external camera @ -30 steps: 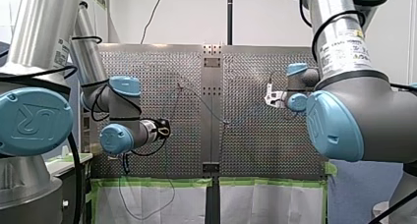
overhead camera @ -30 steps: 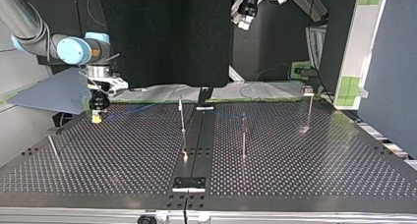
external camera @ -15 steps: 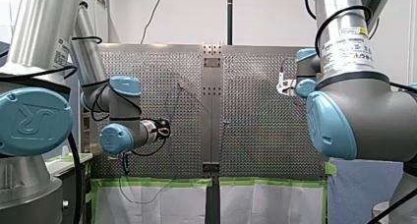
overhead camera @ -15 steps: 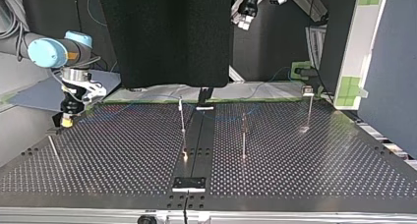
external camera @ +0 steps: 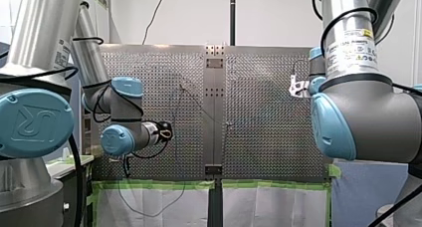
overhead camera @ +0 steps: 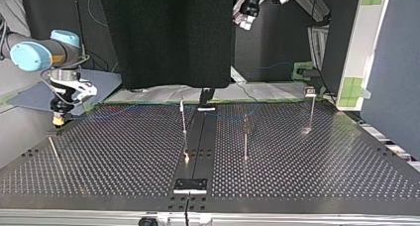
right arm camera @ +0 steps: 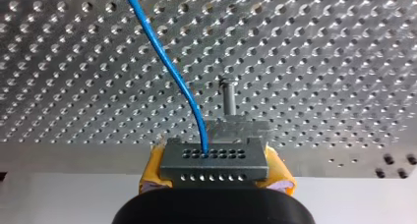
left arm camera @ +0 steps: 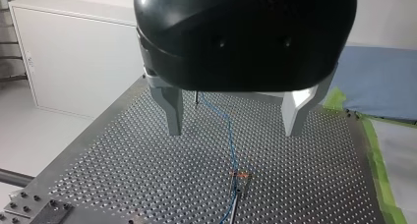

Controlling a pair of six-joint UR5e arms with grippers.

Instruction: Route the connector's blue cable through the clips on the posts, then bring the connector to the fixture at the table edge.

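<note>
In the right wrist view my right gripper [right arm camera: 215, 174] is shut on the grey connector [right arm camera: 215, 160], held between its yellow pads [right arm camera: 153, 177]. The blue cable [right arm camera: 167, 62] leaves the connector's face and runs off over the perforated table. A small metal fixture [right arm camera: 239, 127] with a short pin stands just ahead of the connector, at the table edge. At the top view's left my right gripper [overhead camera: 58, 119] hangs low over that edge. My left gripper [left arm camera: 235, 130] is open and high above the table, over the cable [left arm camera: 228, 135] and a clip post [left arm camera: 241, 177].
Three thin posts [overhead camera: 183, 118] [overhead camera: 245, 137] [overhead camera: 311, 109] stand across the middle of the table. The blue cable [overhead camera: 129, 108] runs faintly between them. A thin rod [overhead camera: 54, 151] stands near the top view's left edge. A black plate [overhead camera: 190, 185] sits at the near edge.
My right arm has carried the connector toward the top view's left, out to the table edge, and the cable trails after it. My left arm has not moved.
</note>
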